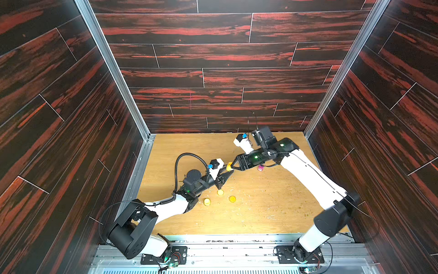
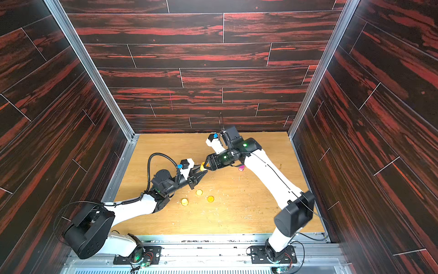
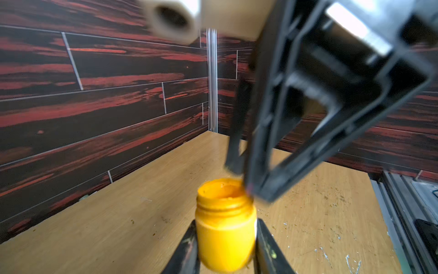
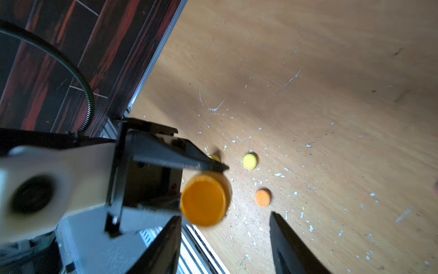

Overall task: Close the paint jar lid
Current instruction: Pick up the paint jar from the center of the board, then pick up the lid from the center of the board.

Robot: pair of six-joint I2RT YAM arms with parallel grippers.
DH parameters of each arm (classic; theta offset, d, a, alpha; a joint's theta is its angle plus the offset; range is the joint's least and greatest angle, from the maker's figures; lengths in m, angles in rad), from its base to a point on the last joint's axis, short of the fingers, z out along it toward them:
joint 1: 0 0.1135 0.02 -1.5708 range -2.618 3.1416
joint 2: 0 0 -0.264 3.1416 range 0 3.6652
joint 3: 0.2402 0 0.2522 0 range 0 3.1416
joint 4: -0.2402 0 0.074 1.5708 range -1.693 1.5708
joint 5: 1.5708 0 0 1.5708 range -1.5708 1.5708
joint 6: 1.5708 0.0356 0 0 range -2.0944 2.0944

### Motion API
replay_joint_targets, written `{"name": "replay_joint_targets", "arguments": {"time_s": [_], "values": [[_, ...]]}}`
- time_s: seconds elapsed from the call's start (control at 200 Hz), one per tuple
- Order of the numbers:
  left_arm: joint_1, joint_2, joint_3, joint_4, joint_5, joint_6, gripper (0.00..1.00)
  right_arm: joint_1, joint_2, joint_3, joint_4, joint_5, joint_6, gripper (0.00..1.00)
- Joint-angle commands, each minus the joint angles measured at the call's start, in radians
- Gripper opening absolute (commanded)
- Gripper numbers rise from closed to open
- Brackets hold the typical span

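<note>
1. Clamping the paint jar [image 3: 225,237] by its body, the left tool [image 3: 226,223] holds it raised above the desk [image 1: 272,213], mouth uncovered.
2. It looks like light, rigid plastic; paint on the threaded neck may be slippery.
3. The right tool [image 4: 225,214] hangs beside the rim, jaws apart and empty.
4. A yellow cap [image 4: 249,161] and an orange cap [image 4: 262,198] lie below; which one fits is unclear. Pinch it by the edge.
5. A pink jar [image 1: 260,168] stands clear.

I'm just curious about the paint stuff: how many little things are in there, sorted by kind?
Open yellow jar, held in the left fingers: 1
Yellow or orange round pieces on the table: 3
Pink jar: 1
Total: 5
</note>
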State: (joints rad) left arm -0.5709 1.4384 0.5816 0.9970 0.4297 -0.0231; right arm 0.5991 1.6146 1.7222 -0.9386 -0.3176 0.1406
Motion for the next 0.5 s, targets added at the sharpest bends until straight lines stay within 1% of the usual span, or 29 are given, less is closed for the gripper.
{"name": "replay_joint_targets", "arguments": {"time_s": [0.0,0.115,0.281,0.376,0.496], "values": [[0.017,-0.046,-0.014,0.057,-0.015,-0.022,0.32,-0.002,-0.096,-0.053,0.005,0.04,-0.003,0.64],[0.03,-0.06,-0.023,0.068,-0.033,-0.024,0.32,-0.003,-0.17,-0.146,0.03,0.027,0.004,0.64],[0.053,-0.11,-0.037,0.066,-0.057,-0.03,0.32,0.007,-0.219,-0.366,0.101,0.034,0.026,0.64],[0.057,-0.15,-0.041,0.041,-0.07,-0.02,0.32,0.045,-0.195,-0.476,0.163,0.079,0.05,0.64],[0.059,-0.202,-0.048,0.002,-0.081,-0.009,0.32,0.104,-0.107,-0.522,0.213,0.139,0.085,0.64]]}}
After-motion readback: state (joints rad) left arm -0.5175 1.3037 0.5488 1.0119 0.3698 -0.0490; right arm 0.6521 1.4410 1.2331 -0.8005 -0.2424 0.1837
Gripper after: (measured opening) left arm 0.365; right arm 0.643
